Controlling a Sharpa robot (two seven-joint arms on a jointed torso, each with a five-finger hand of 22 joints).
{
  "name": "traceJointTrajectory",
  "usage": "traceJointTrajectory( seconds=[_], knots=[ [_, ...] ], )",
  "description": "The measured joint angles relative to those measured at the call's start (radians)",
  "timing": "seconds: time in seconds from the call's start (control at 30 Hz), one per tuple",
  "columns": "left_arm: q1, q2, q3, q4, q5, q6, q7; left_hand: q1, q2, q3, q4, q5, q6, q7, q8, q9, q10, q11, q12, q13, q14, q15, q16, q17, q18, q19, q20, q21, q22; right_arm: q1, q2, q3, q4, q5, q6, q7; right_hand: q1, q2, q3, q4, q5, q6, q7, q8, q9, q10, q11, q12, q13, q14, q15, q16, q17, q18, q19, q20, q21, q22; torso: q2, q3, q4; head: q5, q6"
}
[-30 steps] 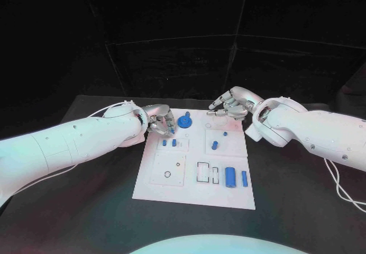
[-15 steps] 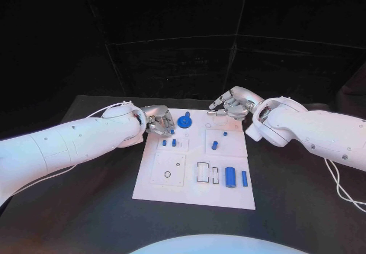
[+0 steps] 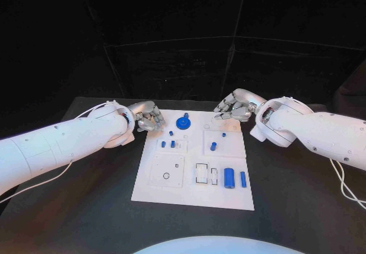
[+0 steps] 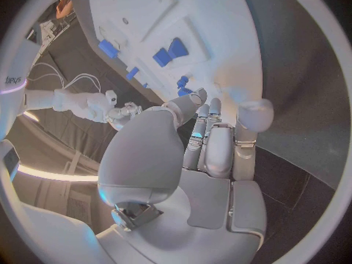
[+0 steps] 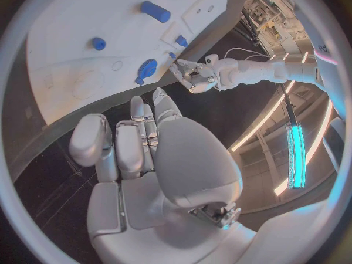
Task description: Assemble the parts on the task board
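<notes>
The task board [image 3: 194, 182] is lying in the middle of the black table [image 3: 76, 211], with the blue parts spread over it. A round blue part [image 3: 184, 122] is standing near the far edge, small blue pegs [image 3: 172, 143] are sitting just nearer, and two long blue cylinders [image 3: 229, 178] are lying toward the near right. The left hand [image 3: 146, 118] is hovering at the board's far left corner — its fingers are curled in close together and holding nothing. The right hand [image 3: 236, 109] is hanging over the far right corner, its fingers likewise drawn in on nothing — apart from every part.
</notes>
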Motion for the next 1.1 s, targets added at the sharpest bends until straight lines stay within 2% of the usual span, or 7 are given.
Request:
traceJointTrajectory(
  seconds=[0.1, 0.3, 0.43, 0.53, 0.67, 0.93, 1.1],
  knots=[
    [0.002, -0.023, 0.004, 0.006, 0.151, -0.03, 0.053, 0.001, 0.011, 0.016, 0.004, 0.0, 0.018, 0.003, 0.008, 0.0, 0.0, 0.007, 0.001, 0.003, -0.073, 0.002, -0.099, -0.17, 0.037, -0.083, 0.005, -0.168, -0.147, -0.001, -0.01, 0.0, 0.003, -0.095, 0.013, -0.016, 0.028, -0.014, 0.015, -0.015, -0.012, 0.032, -0.012, 0.0, -0.002, 0.028, 0.006, -0.111, -0.132, 0.0, 0.0, -0.018, -0.017, 0.0, 0.0, 0.0, 0.0, -0.002, 0.0, 0.0005, -0.0012, -0.009, 0.004],
    [0.004, -0.055, 0.005, 0.05, 0.603, -0.044, 0.203, -0.031, 0.034, -0.022, 0.032, 0.0, 0.023, -0.002, 0.013, -0.001, 0.041, -0.006, 0.064, 0.025, -0.135, -0.002, -0.164, -0.279, 0.037, -0.132, 0.005, -0.242, -0.201, -0.018, -0.023, 0.0, 0.022, -0.313, 0.041, -0.051, 0.037, -0.023, 0.032, -0.021, -0.023, 0.058, -0.017, -0.007, -0.004, 0.056, 0.009, -0.189, -0.255, 0.0, 0.0, -0.029, -0.029, 0.0, 0.0, 0.0, -0.005, -0.006, 0.0, 0.0, -0.002, -0.032, 0.009],
    [0.003, -0.075, 0.006, 0.089, 0.819, -0.033, 0.287, -0.041, 0.035, -0.047, 0.041, 0.0, 0.023, -0.002, 0.017, -0.002, 0.041, -0.006, 0.081, 0.029, -0.164, -0.001, -0.194, -0.335, 0.037, -0.142, 0.008, -0.26, -0.212, -0.03, -0.025, -0.001, 0.033, -0.425, 0.053, -0.07, 0.041, -0.027, 0.032, -0.021, -0.029, 0.058, -0.017, -0.016, -0.004, 0.056, 0.009, -0.21, -0.29, 0.0, 0.0, -0.029, -0.031, 0.0, 0.0, 0.0, -0.005, -0.006, 0.0, -0.0011, -0.0005, -0.042, 0.01],
    [0.002, -0.089, 0.006, 0.112, 0.924, -0.024, 0.333, -0.041, 0.035, -0.054, 0.04, 0.0, 0.023, -0.003, 0.017, -0.002, 0.035, -0.007, 0.088, 0.031, -0.171, -0.001, -0.203, -0.355, 0.037, -0.145, 0.004, -0.267, -0.216, -0.039, -0.023, -0.001, 0.038, -0.49, 0.061, -0.082, 0.044, -0.03, 0.035, -0.024, -0.029, 0.057, -0.016, -0.023, -0.005, 0.056, 0.009, -0.219, -0.309, -0.002, 0.002, -0.029, -0.031, 0.0, 0.0, 0.007, -0.005, -0.006, 0.0, -0.0011, -0.0001, -0.044, 0.01],
    [0.001, -0.106, 0.005, 0.137, 1.005, -0.012, 0.373, -0.041, 0.035, -0.06, 0.039, 0.0, 0.023, -0.003, 0.021, -0.002, 0.03, -0.009, 0.097, 0.033, -0.184, 0.0, -0.216, -0.379, 0.037, -0.149, 0.008, -0.273, -0.221, -0.048, -0.02, 0.0, 0.042, -0.549, 0.071, -0.094, 0.044, -0.032, 0.039, -0.027, -0.033, 0.049, -0.008, -0.033, -0.005, 0.053, 0.018, -0.232, -0.336, 0.0, 0.008, -0.034, -0.034, 0.0, 0.0, 0.007, -0.009, -0.008, 0.001, -0.0009, 0.0008, -0.048, 0.011],
    [0.0, -0.128, 0.002, 0.162, 1.069, -0.002, 0.415, -0.038, 0.038, -0.064, 0.039, 0.0, 0.023, -0.003, 0.021, -0.002, 0.027, -0.006, 0.102, 0.035, -0.191, 0.001, -0.224, -0.393, 0.037, -0.149, 0.008, -0.28, -0.224, -0.066, -0.011, 0.0, 0.045, -0.604, 0.091, -0.107, 0.046, -0.041, 0.049, -0.03, -0.033, 0.051, -0.004, -0.043, -0.005, 0.054, 0.019, -0.247, -0.367, -0.004, 0.011, -0.034, -0.034, 0.0, 0.0, 0.015, -0.009, -0.008, 0.002, 0.0, 0.001, -0.049, 0.009],
    [0.0, -0.13, 0.002, 0.172, 1.087, 0.002, 0.429, -0.037, 0.039, -0.068, 0.037, 0.0, 0.023, -0.003, 0.021, -0.002, 0.027, -0.006, 0.105, 0.035, -0.194, 0.0, -0.225, -0.398, 0.037, -0.149, 0.008, -0.28, -0.225, -0.076, -0.004, 0.0, 0.044, -0.621, 0.103, -0.109, 0.046, -0.04, 0.079, -0.037, -0.065, 0.052, 0.002, -0.045, -0.004, 0.064, 0.029, -0.258, -0.403, 0.0, 0.015, -0.034, -0.032, 0.0, 0.001, 0.016, -0.009, -0.006, 0.002, 0.0, 0.001, -0.048, 0.009]
  ],
)
